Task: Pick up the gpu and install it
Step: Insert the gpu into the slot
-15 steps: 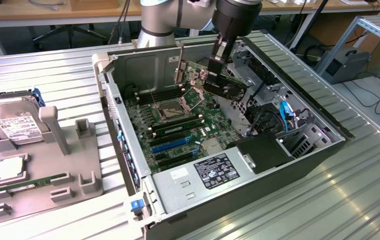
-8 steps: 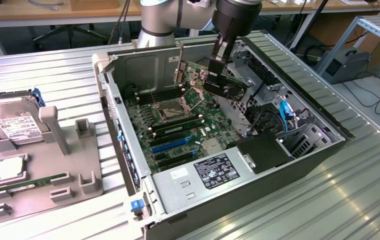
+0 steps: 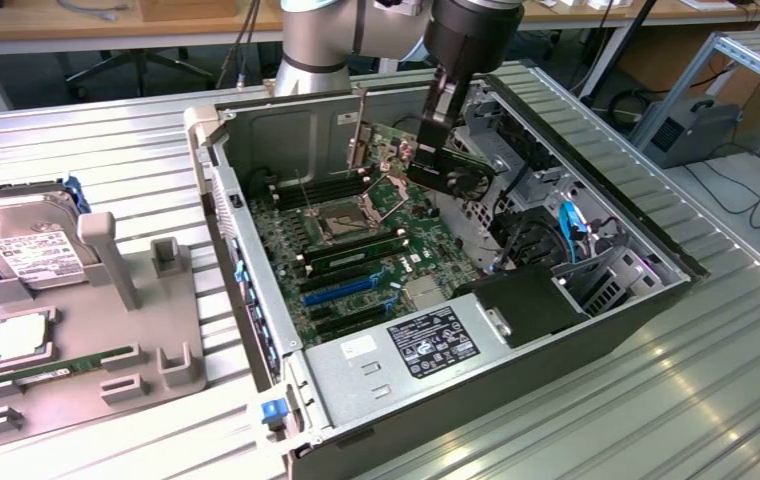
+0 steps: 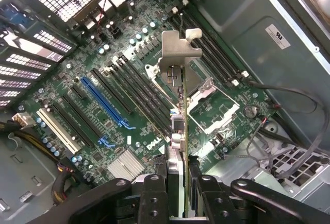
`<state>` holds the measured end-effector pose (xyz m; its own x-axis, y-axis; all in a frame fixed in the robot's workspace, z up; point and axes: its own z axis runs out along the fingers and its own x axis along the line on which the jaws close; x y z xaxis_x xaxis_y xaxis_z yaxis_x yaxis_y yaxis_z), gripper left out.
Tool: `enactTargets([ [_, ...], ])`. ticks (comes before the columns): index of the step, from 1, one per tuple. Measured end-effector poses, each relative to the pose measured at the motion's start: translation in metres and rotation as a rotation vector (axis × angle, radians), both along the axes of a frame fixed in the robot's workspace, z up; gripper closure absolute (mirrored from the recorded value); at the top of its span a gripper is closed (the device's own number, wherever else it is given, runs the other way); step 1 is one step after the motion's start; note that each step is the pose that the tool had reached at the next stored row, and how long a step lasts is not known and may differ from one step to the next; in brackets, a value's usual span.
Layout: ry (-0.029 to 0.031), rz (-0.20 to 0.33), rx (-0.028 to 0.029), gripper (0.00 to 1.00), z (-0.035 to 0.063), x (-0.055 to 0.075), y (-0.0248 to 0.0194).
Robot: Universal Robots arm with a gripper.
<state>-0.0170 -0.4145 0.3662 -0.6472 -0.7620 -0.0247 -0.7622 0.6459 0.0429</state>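
- Pincer fingers, partly apart, are clamped on the gpu's two faces. The one card hangs edge-down above the motherboard, with its silvery bracket at the far end.
- One ribbed metal surface carries everything.
- One open computer case lies on its side.
- One arm reaches over the case, its pincer pointing down inside.
- One grey holder sits at the exterior view's left, beside the case.
- One hard drive and one RAM stick rest on the holder.
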Motion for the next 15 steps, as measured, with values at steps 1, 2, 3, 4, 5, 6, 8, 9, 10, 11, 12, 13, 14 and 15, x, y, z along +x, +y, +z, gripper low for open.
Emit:
enactTargets([
  [1,0.0,0.003,0.0001,0.73,0.0,0.0,0.0],
  [2,0.0,0.006,0.0,0.73,0.0,0.0,0.0],
  [3,0.0,0.009,0.0001,0.73,0.0,0.0,0.0],
  [4,0.0,0.012,0.0,0.73,0.0,0.0,0.0],
  [5,0.0,0.014,0.0,0.73,0.0,0.0,0.0],
  [6,0.0,0.017,0.0,0.73,0.0,0.0,0.0],
  [8,0.0,0.023,0.0001,0.73,0.0,0.0,0.0],
  [9,0.0,0.026,0.0,0.73,0.0,0.0,0.0],
  [10,0.0,0.029,0.0001,0.73,0.0,0.0,0.0],
  [11,0.0,0.032,0.0,0.73,0.0,0.0,0.0],
  [12,0.0,0.034,0.0,0.73,0.0,0.0,0.0],
  [13,0.0,0.037,0.0,0.73,0.0,0.0,0.0],
  [14,0.0,0.039,0.0,0.73,0.0,0.0,0.0],
  [15,0.0,0.042,0.0001,0.73,0.0,0.0,0.0],
])
